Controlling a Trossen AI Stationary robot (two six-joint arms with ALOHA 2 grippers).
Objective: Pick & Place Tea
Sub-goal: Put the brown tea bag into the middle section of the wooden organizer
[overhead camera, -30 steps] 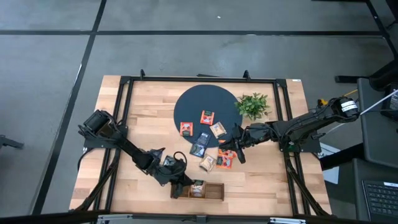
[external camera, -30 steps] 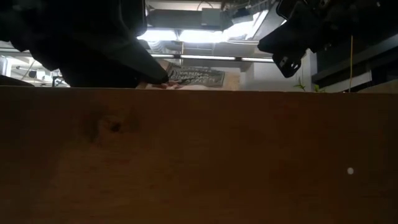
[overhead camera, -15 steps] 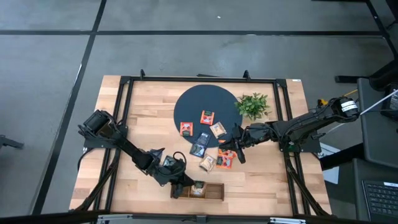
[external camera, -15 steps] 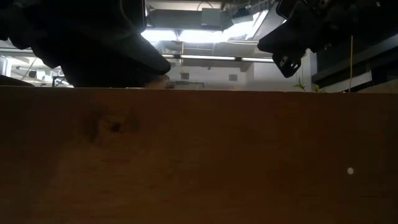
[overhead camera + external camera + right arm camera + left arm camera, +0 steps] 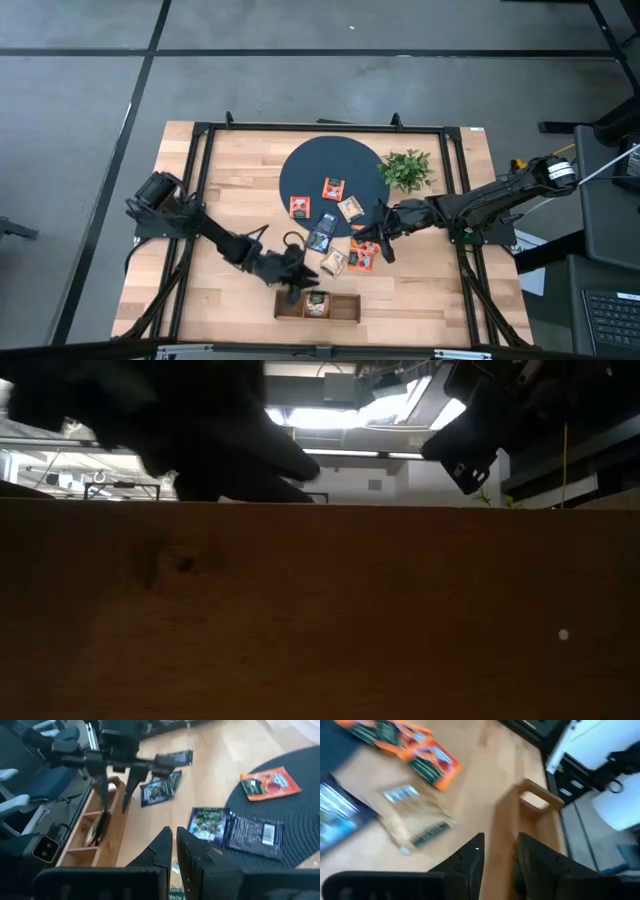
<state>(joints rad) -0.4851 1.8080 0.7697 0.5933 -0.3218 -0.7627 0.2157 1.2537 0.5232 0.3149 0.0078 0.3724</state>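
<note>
High: your left gripper (image 5: 296, 283) hangs fingers apart over the wooden tray (image 5: 345, 307), one tea sachet (image 5: 317, 304) in its middle slot | Low: only dark arms | Right wrist: right gripper (image 5: 173, 840) pinched together, empty, above flat glossy sachets (image 5: 219, 826) on ribbed mat (image 5: 295, 800).

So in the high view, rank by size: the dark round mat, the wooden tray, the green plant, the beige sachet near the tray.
1. dark round mat
2. wooden tray
3. green plant, close to the tray in area, so unsure
4. beige sachet
</note>
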